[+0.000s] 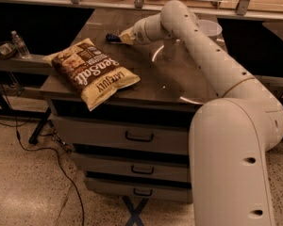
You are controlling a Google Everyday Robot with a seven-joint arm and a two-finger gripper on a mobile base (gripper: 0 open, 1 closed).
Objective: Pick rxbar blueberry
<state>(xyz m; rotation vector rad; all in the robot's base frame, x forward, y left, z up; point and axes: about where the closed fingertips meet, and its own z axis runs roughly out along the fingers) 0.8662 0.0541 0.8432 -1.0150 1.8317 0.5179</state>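
The rxbar blueberry shows as a small, flat, dark-blue piece at the far middle of the brown tabletop, only partly in sight. My gripper is at the end of the long white arm. It reaches across the table from the right and sits right at the bar's right end, low over the surface. The gripper's body hides the rest of the bar.
A large tan-and-brown chip bag lies on the table's front left. A clear plastic container stands at the far right behind the arm. A water bottle stands on a side shelf at left. Drawers are below the tabletop, with cables on the floor.
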